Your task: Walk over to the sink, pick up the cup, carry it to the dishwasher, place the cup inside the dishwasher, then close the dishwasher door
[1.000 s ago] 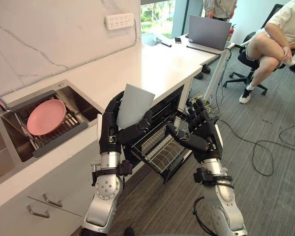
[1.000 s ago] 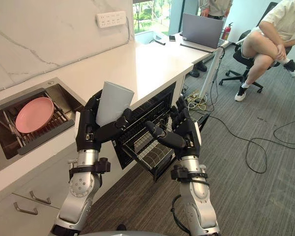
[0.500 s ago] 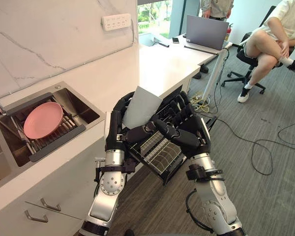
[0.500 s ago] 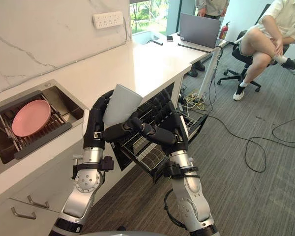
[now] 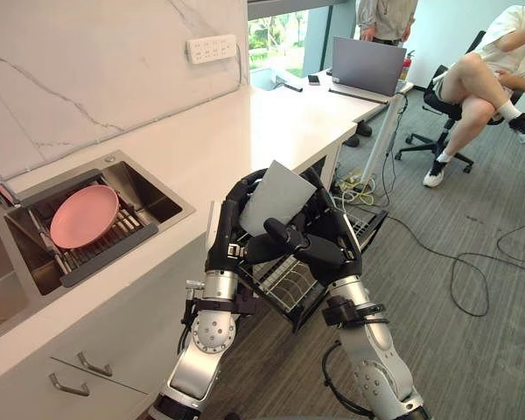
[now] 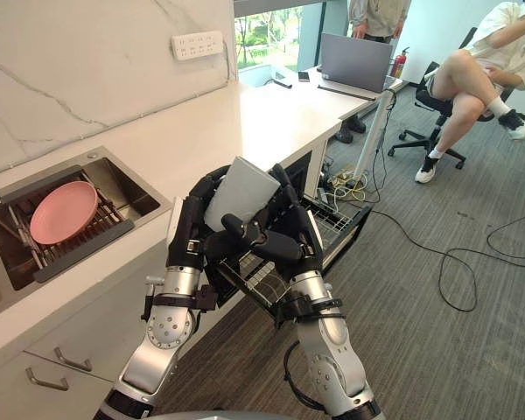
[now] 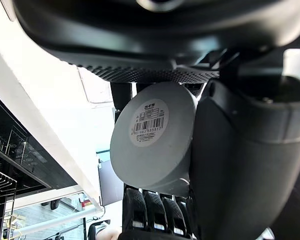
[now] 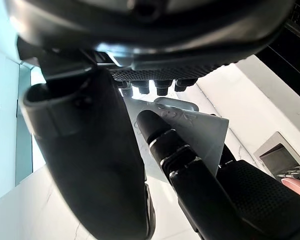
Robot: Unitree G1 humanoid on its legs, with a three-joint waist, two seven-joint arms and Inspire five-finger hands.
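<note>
only the left hand clasps the grey cup [image 5: 276, 194]: the left hand [image 5: 230, 234] curls round one side, the right hand [image 5: 331, 249] is open beside the other. the left wrist view shows a barcode label [image 7: 149, 121] on the cup's base; the eye views show the dishwasher rack [image 5: 284, 284] below both hands.

pink plate [image 5: 84, 215] on a rack [image 5: 109, 254]; laptop [image 5: 367, 66], perhaps a phone [image 5: 313, 80] beside it; seated person [image 5: 486, 74].
</note>
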